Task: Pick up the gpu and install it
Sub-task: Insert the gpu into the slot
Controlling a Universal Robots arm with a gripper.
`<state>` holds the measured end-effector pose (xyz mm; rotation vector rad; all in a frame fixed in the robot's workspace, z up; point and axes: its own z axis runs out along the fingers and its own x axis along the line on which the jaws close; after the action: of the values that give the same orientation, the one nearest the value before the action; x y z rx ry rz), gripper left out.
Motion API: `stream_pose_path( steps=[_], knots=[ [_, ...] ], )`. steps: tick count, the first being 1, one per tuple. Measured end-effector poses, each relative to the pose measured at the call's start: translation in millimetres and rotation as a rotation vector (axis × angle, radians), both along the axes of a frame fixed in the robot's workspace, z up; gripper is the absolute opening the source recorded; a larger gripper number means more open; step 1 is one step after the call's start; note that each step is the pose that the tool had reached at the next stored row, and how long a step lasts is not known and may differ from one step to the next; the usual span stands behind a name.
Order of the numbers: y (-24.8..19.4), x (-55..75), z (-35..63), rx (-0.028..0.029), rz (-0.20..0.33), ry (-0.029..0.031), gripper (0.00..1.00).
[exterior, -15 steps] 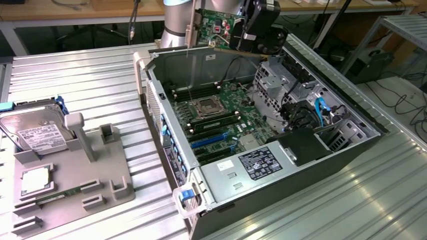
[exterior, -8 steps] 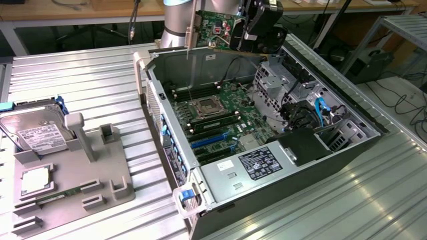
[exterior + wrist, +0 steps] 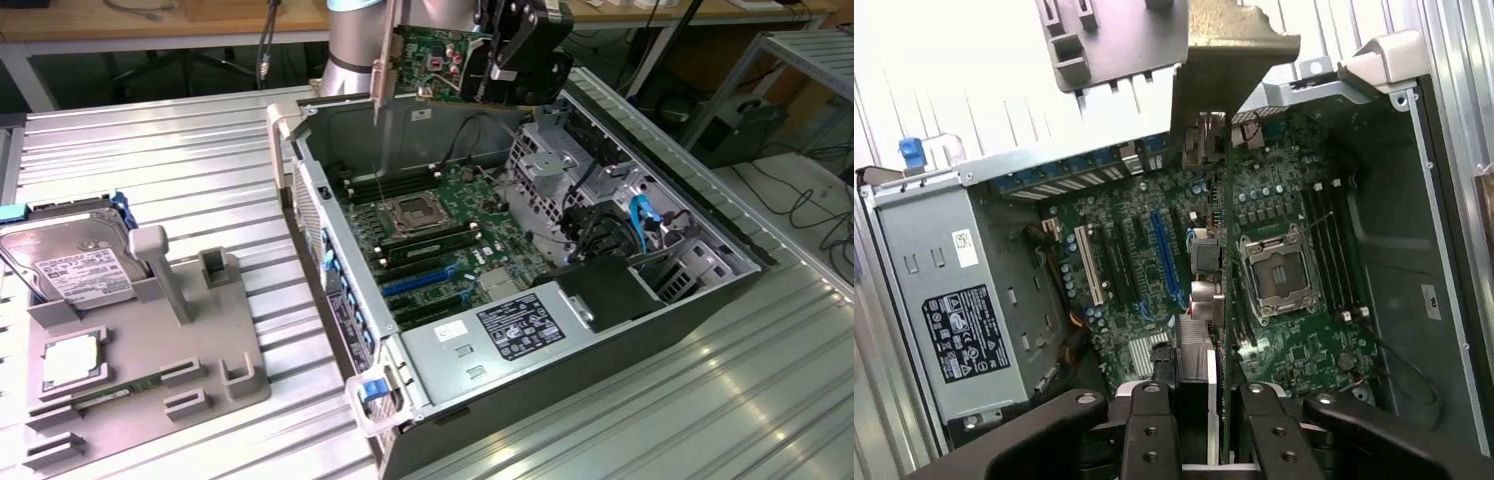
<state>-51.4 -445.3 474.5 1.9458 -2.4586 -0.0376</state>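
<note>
Green circuit board up in the air: the gripper point(image 3: 514, 72) is clamping the gpu point(image 3: 434, 62) between narrowly parted fingers, holding it upright above the far edge of the open computer case point(image 3: 707, 290) (silver bracket hanging down), over the motherboard point(image 3: 1154, 250), well clear of the blue slot point(image 3: 1166, 255).

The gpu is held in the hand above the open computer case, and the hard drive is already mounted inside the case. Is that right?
One part is wrong. The hard drive is not inside the computer case; the exterior view shows it on the grey holder at that view's left, apart from the case. The rest holds: the hand holds the gpu above the open case.
</note>
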Motion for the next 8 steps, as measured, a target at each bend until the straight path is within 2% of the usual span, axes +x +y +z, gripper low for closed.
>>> stream_pose_path(
  steps=[4, 8],
  knots=[
    [0.0, 0.0, -0.3, 0.0, 0.045, 0.0001, 0.28],
    [0.0, 0.1, -1.5, -0.0001, 0.057, -0.0008, 0.28]
  ],
)
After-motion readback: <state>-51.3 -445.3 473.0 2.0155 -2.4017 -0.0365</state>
